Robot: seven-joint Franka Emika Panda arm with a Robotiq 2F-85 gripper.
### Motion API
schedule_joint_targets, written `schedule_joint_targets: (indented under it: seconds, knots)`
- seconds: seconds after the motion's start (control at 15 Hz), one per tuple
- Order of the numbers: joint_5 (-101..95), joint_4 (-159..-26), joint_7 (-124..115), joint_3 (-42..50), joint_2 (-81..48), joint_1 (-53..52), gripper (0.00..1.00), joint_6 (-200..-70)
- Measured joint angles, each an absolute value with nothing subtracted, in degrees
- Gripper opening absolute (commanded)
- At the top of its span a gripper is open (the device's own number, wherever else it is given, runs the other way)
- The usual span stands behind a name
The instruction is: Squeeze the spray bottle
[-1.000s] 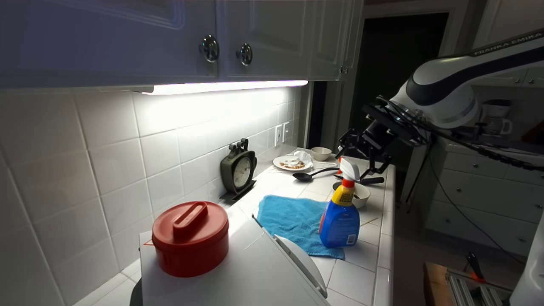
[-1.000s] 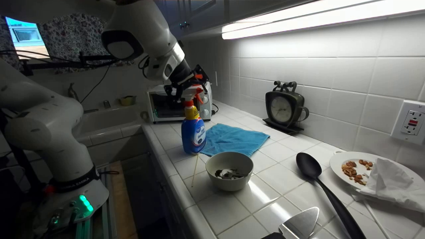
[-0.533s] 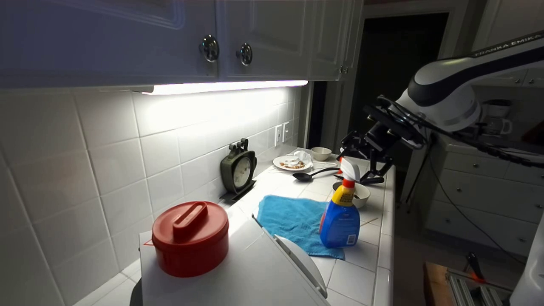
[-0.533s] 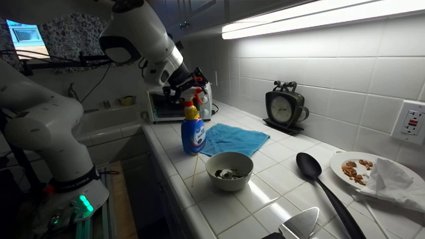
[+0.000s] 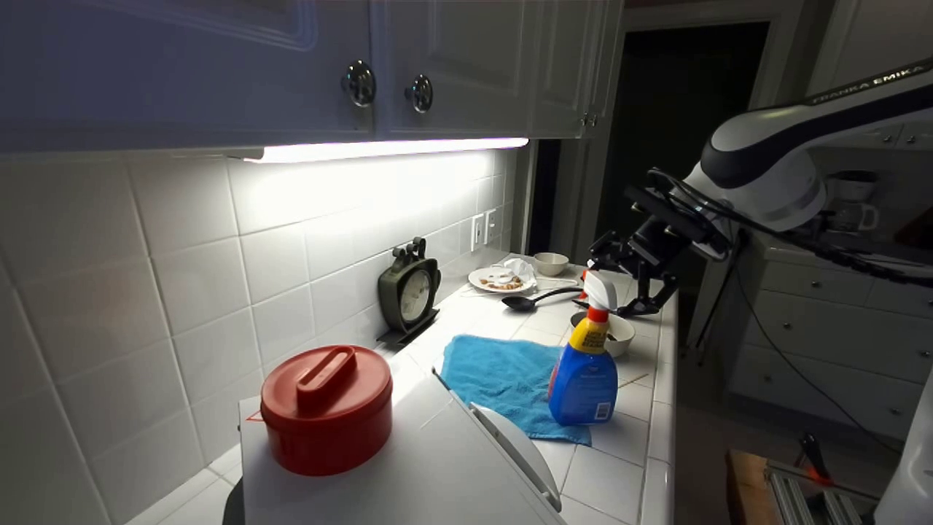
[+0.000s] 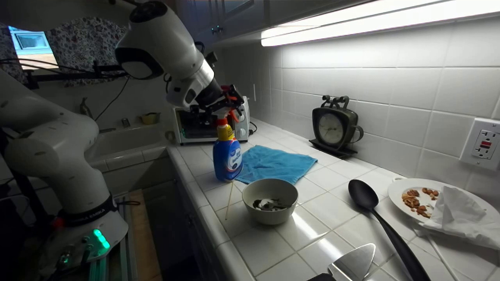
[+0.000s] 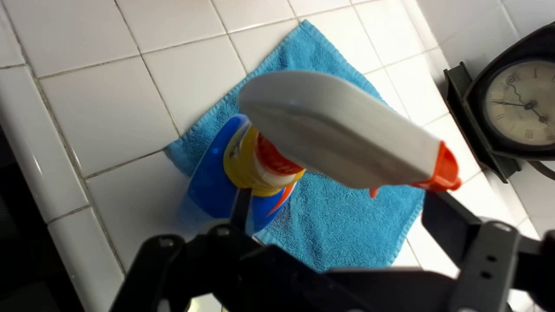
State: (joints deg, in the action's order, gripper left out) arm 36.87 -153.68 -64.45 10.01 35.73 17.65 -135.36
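Note:
The spray bottle (image 5: pixel 585 386) stands upright on the tiled counter at the edge of the blue cloth. It has a blue body, yellow band and white spray head with red tip, and also shows in an exterior view (image 6: pixel 227 158). In the wrist view its white head (image 7: pixel 338 130) fills the middle. My gripper (image 7: pixel 338 197) is open there, one finger in front of the yellow band, the other below the red tip. In both exterior views my gripper (image 5: pixel 618 284) (image 6: pixel 216 110) is at spray-head height, partly covering the head in an exterior view. I cannot tell whether they touch.
The blue cloth (image 6: pixel 275 162) lies beside the bottle. A bowl (image 6: pixel 269 214), black spoon (image 6: pixel 363 193) and plate (image 6: pixel 402 195) are on the counter. A clock (image 5: pixel 415 295) stands by the wall. A red pot (image 5: pixel 328 423) sits on the white oven (image 5: pixel 393 481). The counter edge (image 5: pixel 662 415) is close.
My gripper has moved down a little, closer to the level of the spray head. The bottle and the other things have not moved.

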Motion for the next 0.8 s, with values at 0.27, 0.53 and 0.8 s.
schedule_joint_targets:
  seconds: [0.27, 0.53, 0.8]
  knots:
    - [40.9, -154.5, -63.9, 10.6, 35.7, 17.2, 1.0, -135.4]
    - [46.7, -154.7, -61.3, 11.5, 35.7, 16.4, 1.0, -135.3]
    - [51.4, -155.3, -58.4, 12.2, 35.7, 16.2, 1.0, -134.4]
